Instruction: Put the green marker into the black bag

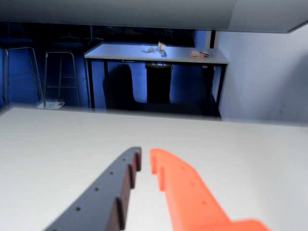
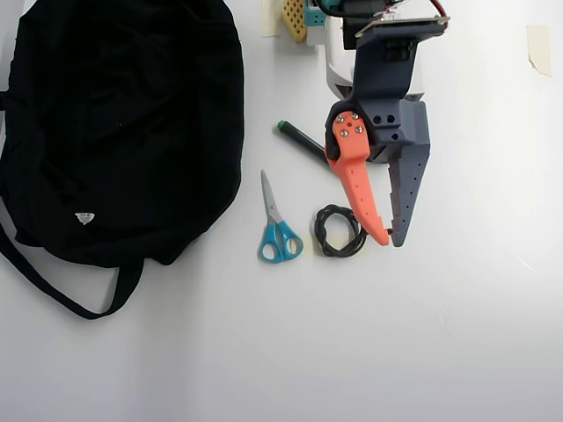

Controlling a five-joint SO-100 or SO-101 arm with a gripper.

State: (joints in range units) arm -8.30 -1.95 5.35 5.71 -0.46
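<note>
In the overhead view the black bag [image 2: 123,123] lies flat at the left, with a white tag [image 2: 84,217] and straps trailing at the bottom left. The green marker [image 2: 299,138] lies right of the bag; its small green end and part of the black barrel show, and the rest is hidden under the arm. My gripper [image 2: 390,240] is above the table to the right of the marker, with its orange and dark grey fingers together and nothing between them. In the wrist view the gripper [image 1: 144,158] points over bare white table; neither marker nor bag shows there.
Blue-handled scissors [image 2: 279,236] lie below the marker. A black cable coil [image 2: 339,232] lies beside the orange fingertip. A yellow object [image 2: 295,18] and the arm's base [image 2: 339,75] are at the top. The wrist view shows a far desk [image 1: 154,52] and stools.
</note>
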